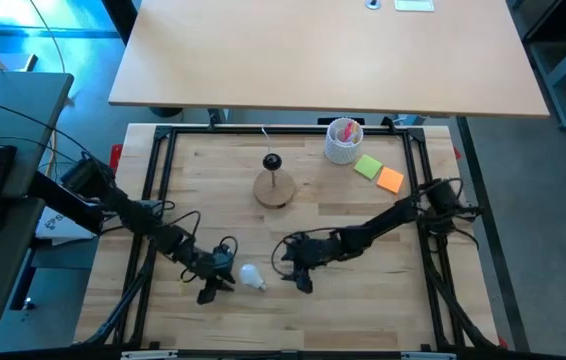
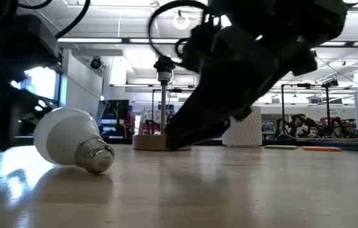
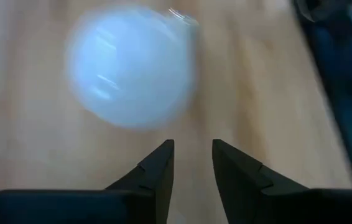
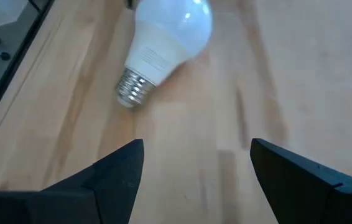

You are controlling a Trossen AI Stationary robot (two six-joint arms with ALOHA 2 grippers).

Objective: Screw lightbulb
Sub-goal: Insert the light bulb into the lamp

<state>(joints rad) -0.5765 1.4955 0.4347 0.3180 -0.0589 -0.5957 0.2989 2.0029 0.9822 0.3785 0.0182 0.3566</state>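
The bulb [image 1: 252, 277] lay loose on the surface between both jaws: left [image 1: 219, 281] narrow but empty, right [image 1: 297, 277] spread. Pickup step; next, grasp it.

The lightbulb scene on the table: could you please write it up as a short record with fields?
lightbulb: lying on its side on the wooden table, free of both grippers
socket stand: wooden disc with upright post, empty, farther back
left gripper: beside the bulb, fingers narrowly apart, holding nothing
right gripper: on the bulb's other side, open, empty
white ribbed cup: back right, next to sticky notes
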